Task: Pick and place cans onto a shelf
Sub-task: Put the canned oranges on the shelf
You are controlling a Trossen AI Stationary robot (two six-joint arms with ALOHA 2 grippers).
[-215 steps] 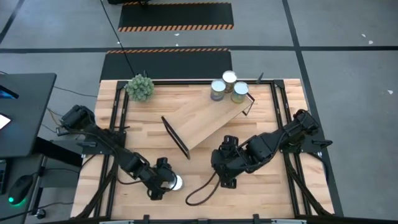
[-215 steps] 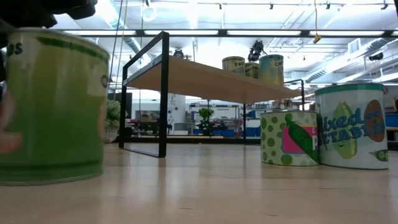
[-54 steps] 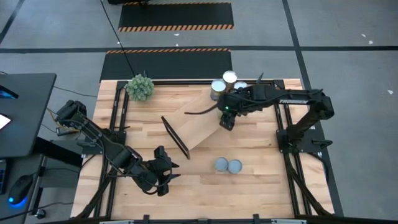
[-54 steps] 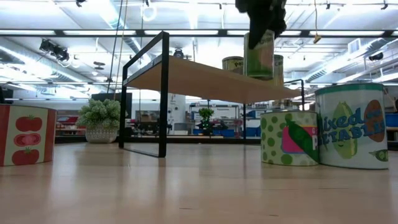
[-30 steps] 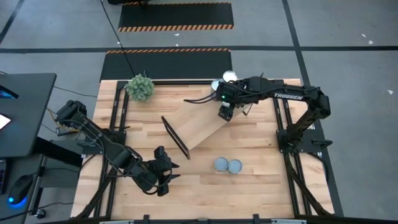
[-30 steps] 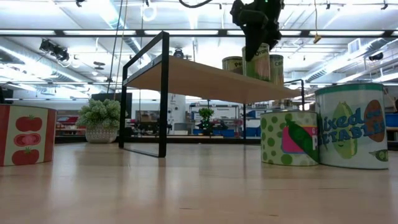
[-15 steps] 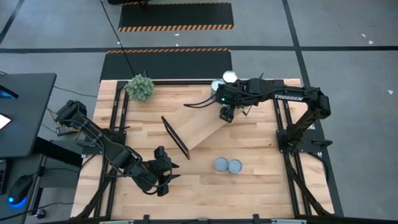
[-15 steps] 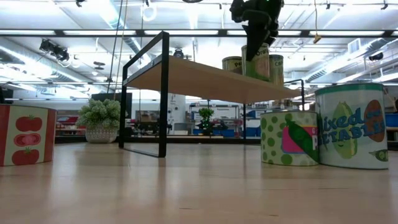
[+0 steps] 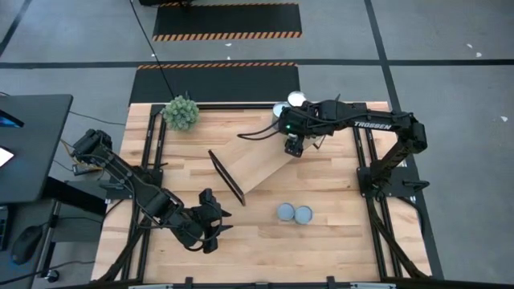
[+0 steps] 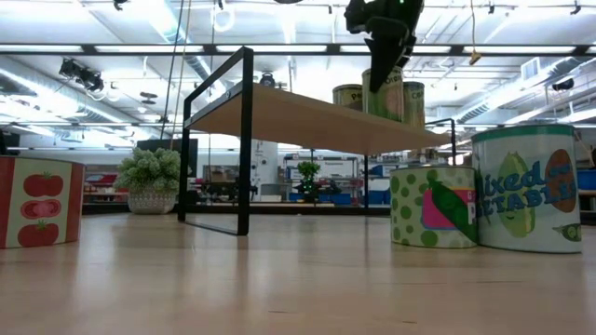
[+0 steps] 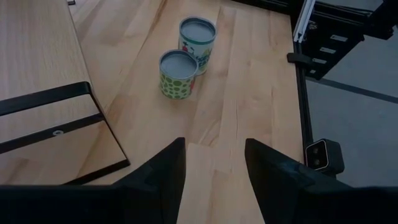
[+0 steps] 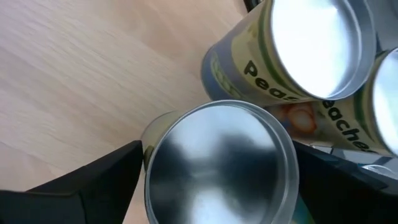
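- While the right gripper point(image 9: 294, 147) hangs over the shelf point(image 9: 261, 156), its jaws are open around a can point(image 12: 217, 165) standing upright, long axis vertical, beside other cans point(image 10: 350, 97) there.
- The left gripper point(image 11: 214, 168) waits well above the desk point(image 9: 265, 241), jaws apart.
- Two cans point(image 9: 294, 213) stand touching on the desk.

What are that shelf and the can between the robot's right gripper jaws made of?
The shelf looks like pale wood with a visible grain, carried on thin black end frames, probably painted metal. The can between the right tool's open jaws seems to be metal: its top is shiny silver and mirrors the light, with a printed label around it.
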